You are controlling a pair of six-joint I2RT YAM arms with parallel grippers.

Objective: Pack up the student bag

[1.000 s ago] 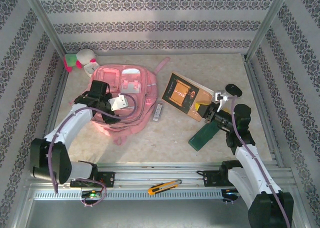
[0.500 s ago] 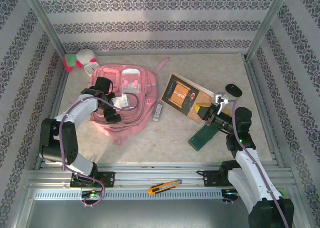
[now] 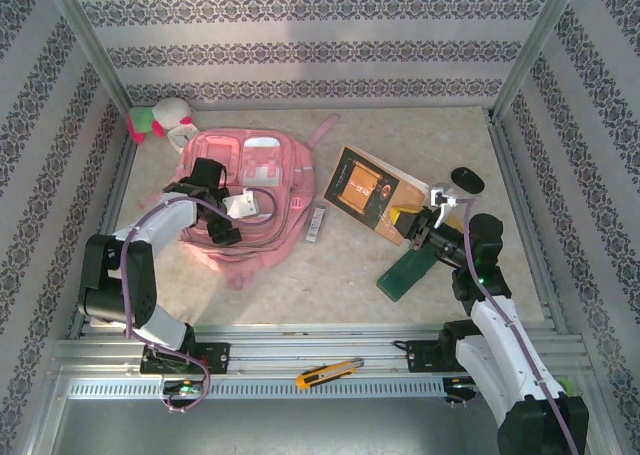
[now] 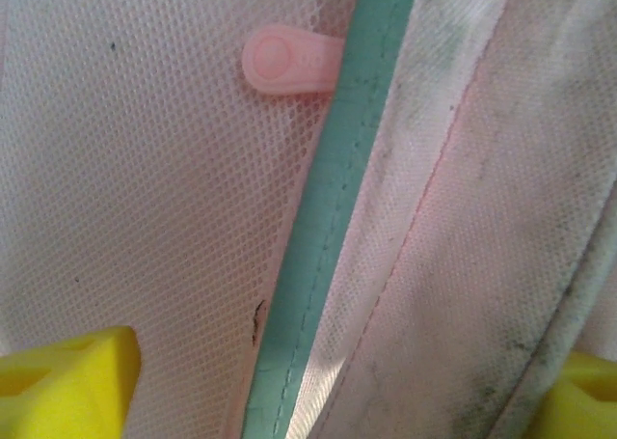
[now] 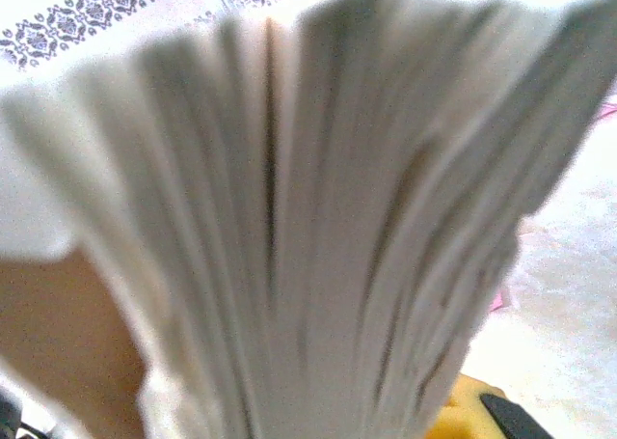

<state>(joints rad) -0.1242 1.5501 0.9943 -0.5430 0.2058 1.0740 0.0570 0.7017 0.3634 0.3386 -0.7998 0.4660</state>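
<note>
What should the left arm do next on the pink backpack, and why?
Probably close the left gripper where it is, on the bag's fabric by the teal trim. Its jaws stand open over the student bag's mesh, and a pink zip pull lies just ahead at the edge of the teal trim. Opening the bag likely has to come before anything goes in.

The left arm (image 3: 150, 237) and the right arm (image 3: 503, 327) have white shells between black joint housings, a thin purple cable (image 3: 123, 265) looping loosely along each, a small green light (image 3: 480, 266) on the right one, and bright yellow fingers (image 4: 67, 386).
</note>
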